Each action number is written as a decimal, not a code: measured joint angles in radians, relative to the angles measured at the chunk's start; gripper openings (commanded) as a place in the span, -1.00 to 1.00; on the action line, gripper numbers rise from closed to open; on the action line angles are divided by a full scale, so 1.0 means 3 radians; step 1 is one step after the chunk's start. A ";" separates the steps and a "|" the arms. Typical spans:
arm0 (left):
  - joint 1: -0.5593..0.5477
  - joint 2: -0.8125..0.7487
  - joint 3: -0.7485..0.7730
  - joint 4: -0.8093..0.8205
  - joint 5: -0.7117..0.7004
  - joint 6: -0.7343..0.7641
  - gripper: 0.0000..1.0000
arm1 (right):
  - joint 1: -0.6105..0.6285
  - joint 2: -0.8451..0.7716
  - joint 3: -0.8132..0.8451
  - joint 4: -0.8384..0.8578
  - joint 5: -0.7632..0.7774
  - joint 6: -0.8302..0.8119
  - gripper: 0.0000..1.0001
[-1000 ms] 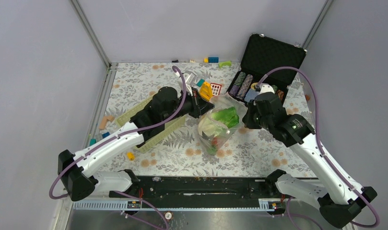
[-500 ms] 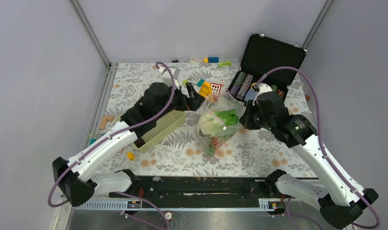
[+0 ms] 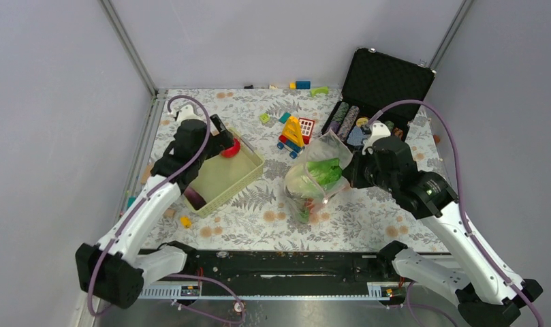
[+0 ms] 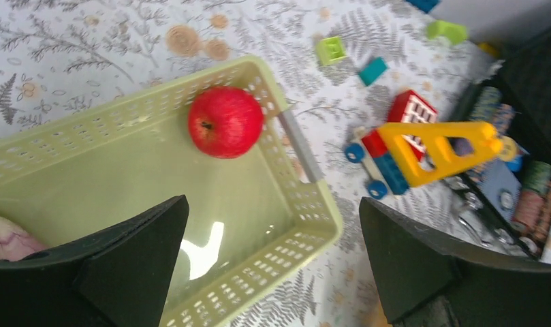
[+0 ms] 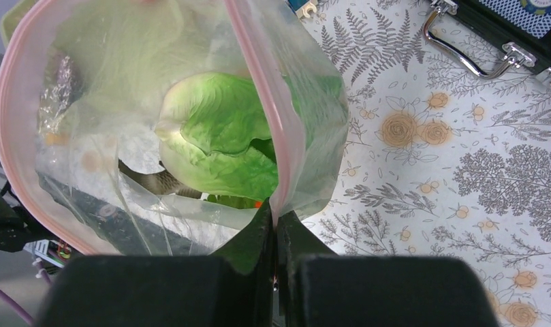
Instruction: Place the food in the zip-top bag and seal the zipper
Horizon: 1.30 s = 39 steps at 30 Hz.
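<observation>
The clear zip-top bag point(image 3: 312, 180) stands near the middle of the table, mouth up, with green leafy food point(image 3: 321, 168) inside. My right gripper point(image 5: 274, 216) is shut on the bag's mouth edge, pinching the pink zipper point(image 5: 259, 82). The mouth gapes wide, showing lettuce point(image 5: 218, 143) and an orange bit point(image 5: 257, 203). My left gripper point(image 4: 272, 204) is open and holds nothing, hovering over the pale green basket point(image 4: 313, 197). A red round fruit point(image 4: 225, 122) lies in the basket's far corner, ahead of the fingers. From above, the left gripper point(image 3: 221, 142) is at the basket's back end.
A dark purple piece point(image 3: 194, 197) lies at the basket's near end. A block vehicle point(image 3: 294, 133) sits between basket point(image 3: 242, 180) and bag. An open black case point(image 3: 385, 78) with chip stacks is at back right. Loose blocks point(image 3: 303, 85) line the back wall; small pieces point(image 3: 148, 174) lie at left.
My left gripper let go at the bag's mouth, opened, and swung left and back over the basket. The right gripper kept its hold and the bag shifted only slightly.
</observation>
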 measured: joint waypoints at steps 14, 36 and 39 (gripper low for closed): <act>0.0518 0.1156 -0.0313 0.0868 0.0332 -0.0221 0.98 | 0.0000 -0.0094 -0.0144 0.0128 0.0020 -0.0140 -1.00; 0.0535 0.2000 -0.0248 0.1498 0.0308 -0.0556 0.98 | 0.0000 -0.0025 -0.0144 0.0155 0.0098 -0.0193 -1.00; 0.0561 0.2026 -0.0235 0.1517 0.0322 -0.0593 0.97 | 0.0000 -0.0024 -0.0144 0.0160 0.0099 -0.0207 -1.00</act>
